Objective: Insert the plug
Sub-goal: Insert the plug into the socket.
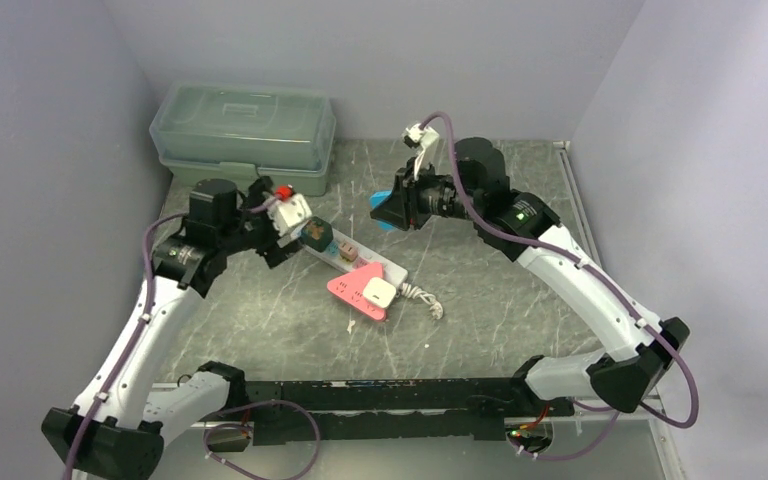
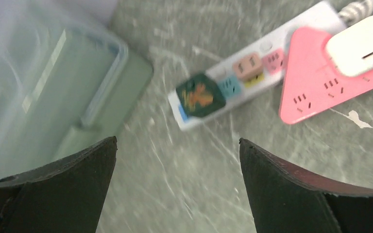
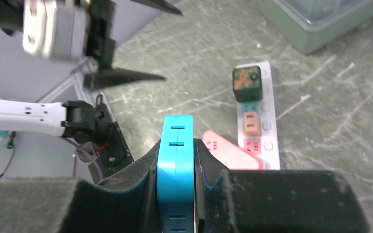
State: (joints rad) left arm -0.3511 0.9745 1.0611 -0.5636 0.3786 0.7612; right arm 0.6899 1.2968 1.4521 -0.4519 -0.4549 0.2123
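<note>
Blue plug (image 3: 176,165) held aloft; insertion pending.
Right tool (image 1: 388,207) clamps the plug, centre frame; left tool (image 2: 177,141) released above power strip (image 2: 291,30). Next: align over a free socket (image 3: 251,124).

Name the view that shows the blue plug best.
Right wrist: the blue plug fills the centre, clamped edge-on in the right gripper. Top external shows only a blue sliver under that gripper; left wrist misses it.
</note>
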